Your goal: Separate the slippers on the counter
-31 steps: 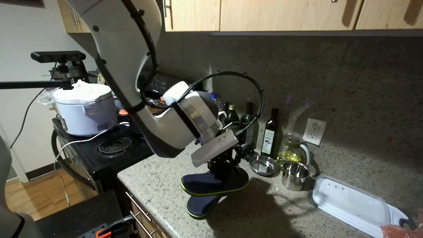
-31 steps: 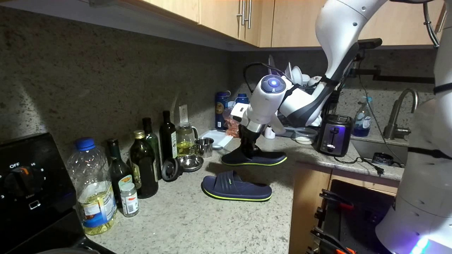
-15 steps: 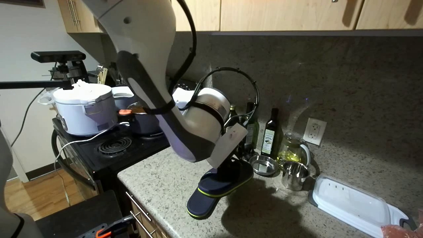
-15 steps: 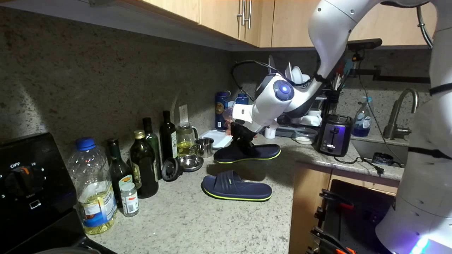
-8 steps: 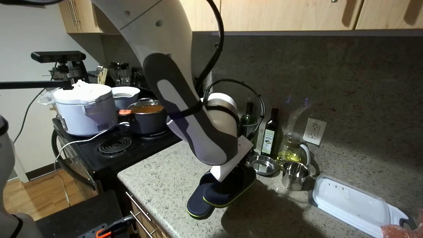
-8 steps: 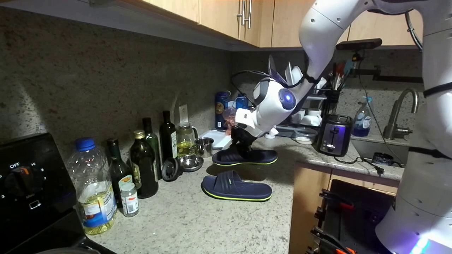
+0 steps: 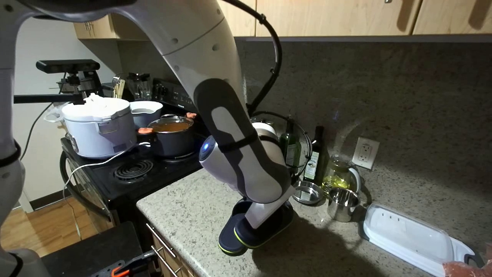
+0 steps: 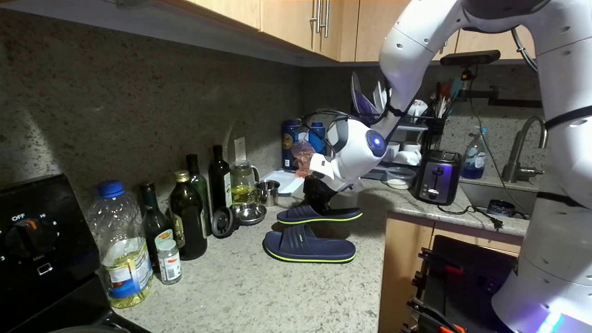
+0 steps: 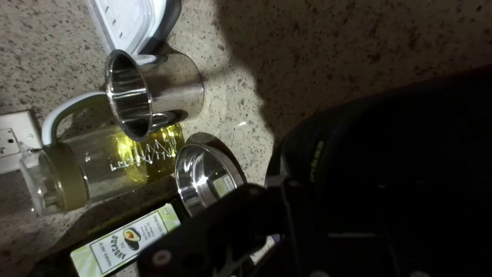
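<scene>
One dark navy slipper (image 8: pixel 340 214) with a lime edge line hangs in the air, roughly level, low over the counter (image 8: pixel 249 296); it also shows in an exterior view (image 7: pixel 246 232). My gripper (image 8: pixel 319 203) points down and is shut on this slipper at its strap. In the wrist view the gripper (image 9: pixel 303 196) and the held slipper (image 9: pixel 346 127) are very dark, and the fingertips are hard to make out. The other slipper (image 8: pixel 319 249) lies flat on the counter, in front of and below the held one; it is partly covered in an exterior view (image 7: pixel 230 236).
A steel bowl (image 8: pixel 250 214), a steel cup (image 7: pixel 343 206) and a glass pitcher (image 9: pixel 115 161) stand beside the held slipper, near the wall. Several oil bottles (image 8: pixel 187 217) line the wall. A lidded container (image 7: pixel 407 234) lies further along. The black stove (image 7: pixel 134 184) borders the counter.
The held slipper has moved closer to the wall bottles and then come down, turning somewhat in the air. The arm has bent lower and the wrist has tilted. The slipper on the counter is unmoved.
</scene>
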You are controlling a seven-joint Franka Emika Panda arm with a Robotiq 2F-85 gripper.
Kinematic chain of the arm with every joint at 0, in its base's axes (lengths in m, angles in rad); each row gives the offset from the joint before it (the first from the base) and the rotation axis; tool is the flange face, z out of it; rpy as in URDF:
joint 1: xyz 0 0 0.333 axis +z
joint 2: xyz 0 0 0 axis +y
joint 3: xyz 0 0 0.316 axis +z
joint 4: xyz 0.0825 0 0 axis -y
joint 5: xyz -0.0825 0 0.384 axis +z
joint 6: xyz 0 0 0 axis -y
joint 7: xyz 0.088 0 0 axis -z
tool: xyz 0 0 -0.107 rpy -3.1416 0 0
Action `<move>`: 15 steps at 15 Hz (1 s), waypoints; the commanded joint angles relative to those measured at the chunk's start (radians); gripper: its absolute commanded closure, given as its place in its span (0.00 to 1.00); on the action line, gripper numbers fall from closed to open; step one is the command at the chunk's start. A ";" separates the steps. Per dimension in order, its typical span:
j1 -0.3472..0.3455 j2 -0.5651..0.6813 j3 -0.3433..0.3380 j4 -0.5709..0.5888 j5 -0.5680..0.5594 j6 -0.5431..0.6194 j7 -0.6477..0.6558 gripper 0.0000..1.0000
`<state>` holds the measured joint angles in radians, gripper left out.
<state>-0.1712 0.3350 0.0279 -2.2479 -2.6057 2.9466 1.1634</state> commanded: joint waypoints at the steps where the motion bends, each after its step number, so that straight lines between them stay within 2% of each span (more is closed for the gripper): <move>1: -0.060 0.011 0.038 0.011 0.000 -0.007 -0.005 0.98; 8: -0.138 -0.014 0.078 0.014 0.000 -0.021 -0.005 0.98; 15: -0.224 0.037 0.174 0.018 0.000 -0.022 0.003 0.98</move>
<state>-0.3444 0.3642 0.1478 -2.2306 -2.6055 2.9370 1.1634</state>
